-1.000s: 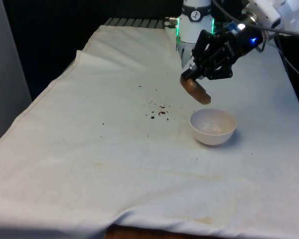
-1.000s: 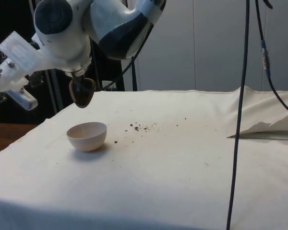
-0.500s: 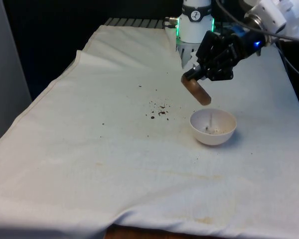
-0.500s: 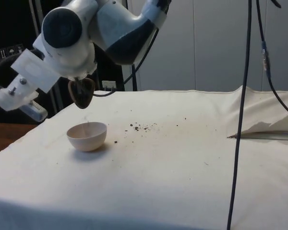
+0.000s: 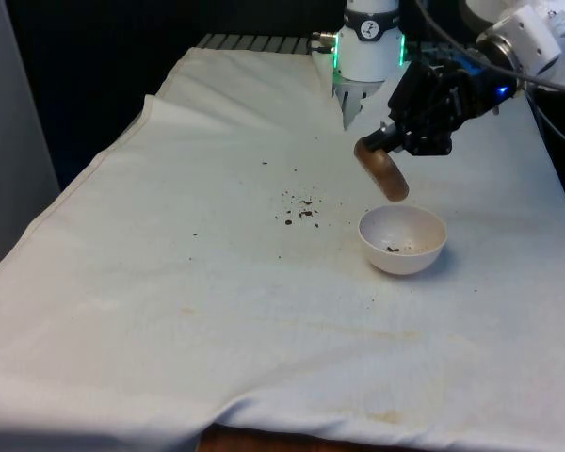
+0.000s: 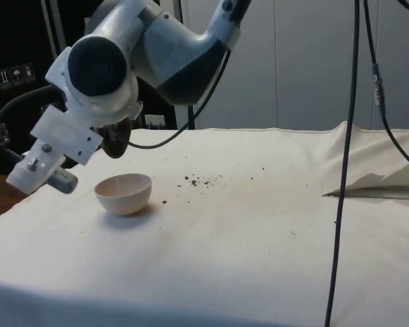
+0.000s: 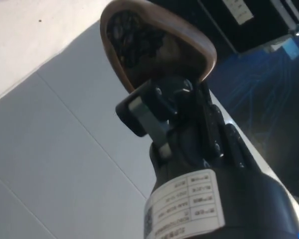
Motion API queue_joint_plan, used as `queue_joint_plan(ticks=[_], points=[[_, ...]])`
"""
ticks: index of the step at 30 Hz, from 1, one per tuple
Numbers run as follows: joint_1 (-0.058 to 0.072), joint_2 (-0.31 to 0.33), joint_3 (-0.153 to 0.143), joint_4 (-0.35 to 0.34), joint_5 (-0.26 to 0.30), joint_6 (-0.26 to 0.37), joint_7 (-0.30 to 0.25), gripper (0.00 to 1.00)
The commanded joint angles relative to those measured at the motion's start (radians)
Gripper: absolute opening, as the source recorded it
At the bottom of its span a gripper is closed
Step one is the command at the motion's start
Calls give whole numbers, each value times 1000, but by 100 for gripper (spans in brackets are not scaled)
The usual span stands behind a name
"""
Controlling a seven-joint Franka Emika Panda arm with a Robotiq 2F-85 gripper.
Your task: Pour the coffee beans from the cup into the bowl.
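The black two-finger gripper (image 5: 388,141) is clamped on the rim of a small brown wooden cup (image 5: 382,175), tipped partway just above the far rim of the white round bowl (image 5: 402,239). Beans remain inside the cup (image 7: 139,42) — tilt further, slowly, keeping the mouth over the bowl's centre, so none join the spilled beans (image 5: 299,208) on the white cloth (image 5: 169,282).

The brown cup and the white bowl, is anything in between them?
No, just air between the cup and bowl, as the front view shows.
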Motion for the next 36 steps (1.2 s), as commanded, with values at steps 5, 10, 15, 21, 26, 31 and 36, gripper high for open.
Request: queue_joint_plan(ticks=[5, 10, 15, 21, 26, 31, 36], points=[[7, 12, 16, -9, -51, -39, 21, 0], [6, 17, 29, -14, -78, -68, 28, 0], [5, 22, 45, -22, -117, -109, 37, 0], [7, 23, 57, -31, -148, -146, 42, 0], [7, 27, 73, -40, -185, -194, 46, 0], [7, 33, 88, -47, -217, -237, 51, 0], [0, 37, 104, -51, -232, -265, 50, 0]])
